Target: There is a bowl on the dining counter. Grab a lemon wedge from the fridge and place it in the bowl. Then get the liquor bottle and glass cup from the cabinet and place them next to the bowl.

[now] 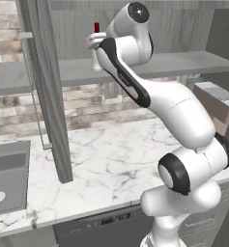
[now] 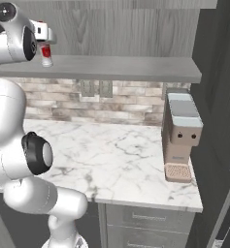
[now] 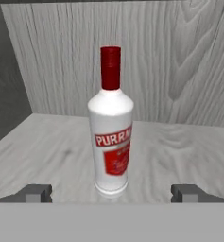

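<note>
The liquor bottle (image 3: pixel 110 142) stands upright on the cabinet's flat grey shelf (image 3: pixel 189 160), white with a red label, white neck and red cap. My gripper (image 3: pixel 112 194) is open, its two dark fingertips (image 3: pixel 38 193) wide apart on either side of the bottle's base, a little short of it and not touching. From the left base view the hand (image 1: pixel 94 41) hides most of the bottle, whose red cap (image 1: pixel 96 27) sticks up above it. In the right base view the red label (image 2: pixel 46 51) shows below the hand (image 2: pixel 42 32), on the shelf (image 2: pixel 116 68).
An open cabinet door (image 1: pixel 48 91) hangs left of the arm. Below the shelf lies a marble worktop (image 1: pixel 106 154) backed by brick tiles, with a sink (image 1: pixel 7 173) at its left and a tan coffee machine (image 2: pixel 180 133) at its right. A dark wall (image 2: pixel 218 97) closes the right side.
</note>
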Robot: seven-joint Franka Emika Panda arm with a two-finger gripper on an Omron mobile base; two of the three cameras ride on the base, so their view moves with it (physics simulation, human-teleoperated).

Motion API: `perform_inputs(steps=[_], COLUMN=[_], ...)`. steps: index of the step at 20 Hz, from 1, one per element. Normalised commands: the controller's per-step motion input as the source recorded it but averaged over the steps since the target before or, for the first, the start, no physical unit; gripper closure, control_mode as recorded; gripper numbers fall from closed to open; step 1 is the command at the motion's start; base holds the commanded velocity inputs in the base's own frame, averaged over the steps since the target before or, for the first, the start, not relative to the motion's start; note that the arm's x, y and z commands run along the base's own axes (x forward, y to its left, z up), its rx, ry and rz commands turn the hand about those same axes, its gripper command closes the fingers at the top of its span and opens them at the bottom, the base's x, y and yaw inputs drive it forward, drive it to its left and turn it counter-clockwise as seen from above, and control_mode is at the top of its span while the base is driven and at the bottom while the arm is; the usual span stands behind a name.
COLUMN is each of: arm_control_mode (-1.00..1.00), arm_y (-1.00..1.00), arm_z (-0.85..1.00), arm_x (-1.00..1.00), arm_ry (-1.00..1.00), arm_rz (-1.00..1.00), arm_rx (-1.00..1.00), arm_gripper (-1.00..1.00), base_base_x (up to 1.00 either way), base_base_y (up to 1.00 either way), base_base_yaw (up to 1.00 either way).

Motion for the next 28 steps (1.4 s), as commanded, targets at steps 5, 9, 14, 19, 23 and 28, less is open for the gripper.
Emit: perform_inputs(steps=[5,9,14,19,23,28], arm_control_mode=[-1.0,-1.0,-1.0,-1.0,-1.0,-1.0], arm_y=[0.01,0.02,0.04,0.06,0.12,0.16], arm_z=[-0.03,-0.09,-0.18,-0.09,-0.11,-0.1], arm_x=[0.18,0.26,0.37,0.32,0.3,0.32], arm_ry=[0.0,-0.01,-0.03,-0.06,-0.04,-0.01], arm_rz=[0.0,0.0,0.0,0.0,0.0,0.0], arm_rx=[0.0,0.0,0.0,0.0,0.0,0.0], arm_gripper=[-1.0,-1.0,-1.0,-1.0,-1.0,-1.0], base_base_x=[0.0,0.0,0.0,0.0,0.0,0.0], base_base_y=[0.0,0.0,0.0,0.0,0.0,0.0], base_base_yaw=[0.0,0.0,0.0,0.0,0.0,0.0])
